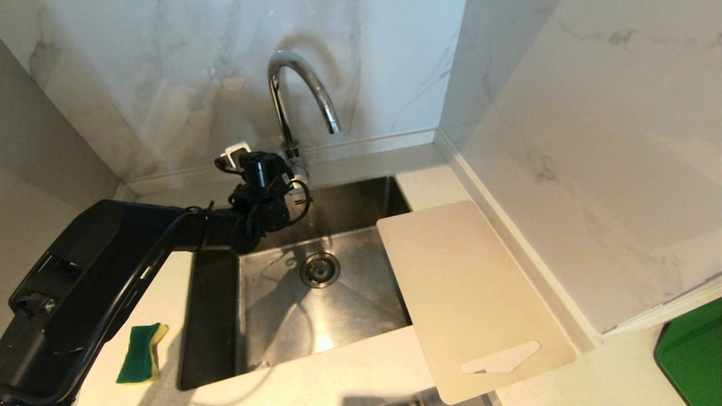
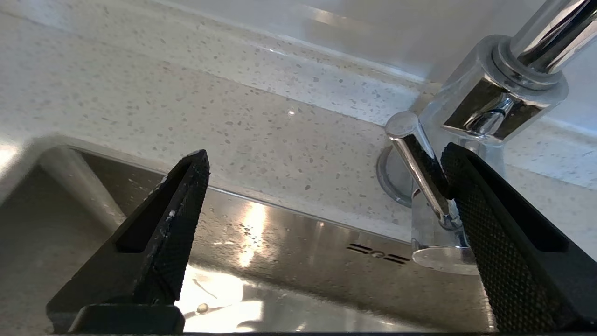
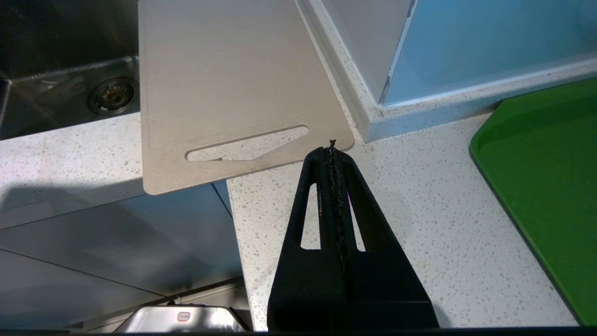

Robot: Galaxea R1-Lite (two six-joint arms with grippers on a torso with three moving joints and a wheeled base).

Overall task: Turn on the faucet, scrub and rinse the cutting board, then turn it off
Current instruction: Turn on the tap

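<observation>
Left gripper (image 2: 322, 163) reaches low beside the faucet (image 1: 299, 84) lever (image 2: 419, 172), jaws spread.

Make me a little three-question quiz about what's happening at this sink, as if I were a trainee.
1. True or false: water is running from the faucet.
2. Which gripper is at the faucet's lever? A) left gripper B) right gripper
3. Fill in: the cutting board lies partly over the ____, and the sponge lies on the counter.

Key:
1. False; no stream shows.
2. A; its jaws are open, one finger beside the lever. The right gripper is shut, parked near the board's handle end.
3. sink.
</observation>
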